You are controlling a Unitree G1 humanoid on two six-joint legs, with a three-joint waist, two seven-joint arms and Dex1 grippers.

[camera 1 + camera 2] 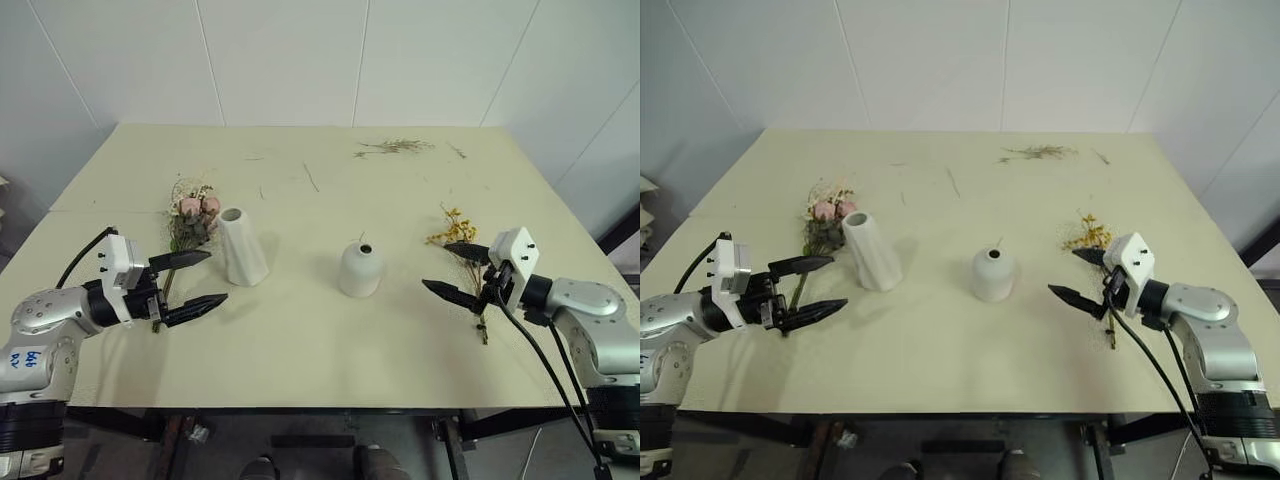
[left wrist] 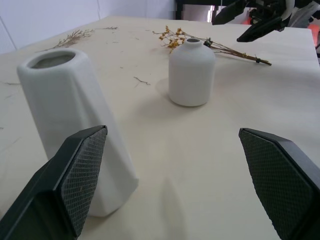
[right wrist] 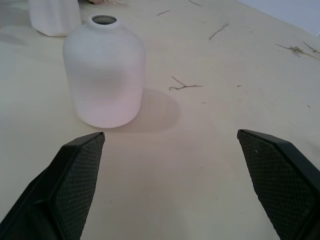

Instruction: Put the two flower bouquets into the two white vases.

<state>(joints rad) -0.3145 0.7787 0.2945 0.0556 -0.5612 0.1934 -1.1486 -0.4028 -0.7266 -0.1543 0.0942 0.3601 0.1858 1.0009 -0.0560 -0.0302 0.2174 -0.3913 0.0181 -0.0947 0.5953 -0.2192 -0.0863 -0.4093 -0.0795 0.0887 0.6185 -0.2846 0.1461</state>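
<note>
**Nothing placed yet: both bouquets lying flat**

The rose bouquet (image 1: 190, 222) is lying at 9 o'clock of the tall vase (image 1: 242, 247); the yellow bouquet (image 1: 462, 262) is lying at 3 o'clock of the short vase (image 1: 360, 269). Left claw (image 1: 192, 282) and right claw (image 1: 452, 272) are hovering wide open, gripping nothing.

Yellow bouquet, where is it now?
In the left eye view the yellow bouquet lies flat on the table at the robot's right, right of the short vase, under the open right gripper.
</note>
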